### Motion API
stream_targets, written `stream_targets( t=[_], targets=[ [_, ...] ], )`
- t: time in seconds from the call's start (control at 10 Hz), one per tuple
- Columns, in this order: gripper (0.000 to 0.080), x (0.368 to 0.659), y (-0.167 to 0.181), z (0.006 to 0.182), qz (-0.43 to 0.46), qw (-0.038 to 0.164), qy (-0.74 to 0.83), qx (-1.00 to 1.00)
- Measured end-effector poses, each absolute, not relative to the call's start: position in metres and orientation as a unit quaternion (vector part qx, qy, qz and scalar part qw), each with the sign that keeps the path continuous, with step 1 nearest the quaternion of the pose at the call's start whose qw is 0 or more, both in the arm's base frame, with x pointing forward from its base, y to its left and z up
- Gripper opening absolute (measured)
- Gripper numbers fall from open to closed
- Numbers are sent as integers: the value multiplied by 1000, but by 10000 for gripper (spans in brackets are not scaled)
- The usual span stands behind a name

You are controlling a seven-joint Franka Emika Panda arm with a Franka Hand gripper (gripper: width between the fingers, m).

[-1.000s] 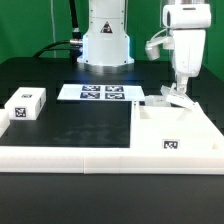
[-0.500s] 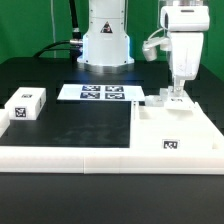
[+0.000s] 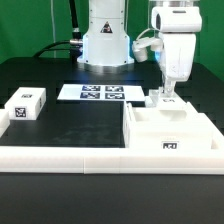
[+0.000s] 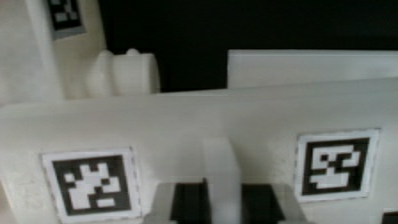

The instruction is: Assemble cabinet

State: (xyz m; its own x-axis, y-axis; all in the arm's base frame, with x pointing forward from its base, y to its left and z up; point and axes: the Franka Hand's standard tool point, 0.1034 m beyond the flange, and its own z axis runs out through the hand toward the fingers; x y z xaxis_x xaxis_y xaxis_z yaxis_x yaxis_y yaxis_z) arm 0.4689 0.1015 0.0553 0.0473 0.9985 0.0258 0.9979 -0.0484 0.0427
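The cabinet (image 3: 150,128) is a large white box with an open hollow on top and a tag on its front face. It lies at the exterior view's right. My gripper (image 3: 165,97) points down at the cabinet's far wall. In the wrist view the gripper (image 4: 217,200) is shut on a thin white ridge of a separate tagged panel. A square tag sits on either side of the ridge, one (image 4: 89,180) and the other (image 4: 338,165). The dark fingers (image 4: 187,200) press on the ridge.
A small white two-tag block (image 3: 26,105) sits at the exterior view's left. The marker board (image 3: 103,93) lies at the back middle, in front of the robot base (image 3: 105,40). A white ledge (image 3: 70,155) runs along the front. A rounded white part (image 4: 128,70) shows beyond the panel.
My gripper has moved toward the exterior view's left. The cabinet has slid left with it. The gripped part went from tilted to nearly flat.
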Motion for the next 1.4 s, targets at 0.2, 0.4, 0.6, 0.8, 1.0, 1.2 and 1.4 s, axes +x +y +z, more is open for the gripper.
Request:
stream_targets(
  t=[0.2,0.4,0.6,0.8,1.0,1.2,1.4],
  targets=[
    [71,469,103,56,24,6,686,727],
    [71,469,103,56,24,6,686,727],
    [71,485,104,59,16,6,682,731],
    [71,497,101,60,11,5,680,733],
    [71,496,103,60,15,6,680,733],
    [71,497,102,60,15,6,680,733],
    [71,525,96,61,11,6,693,720]
  ],
)
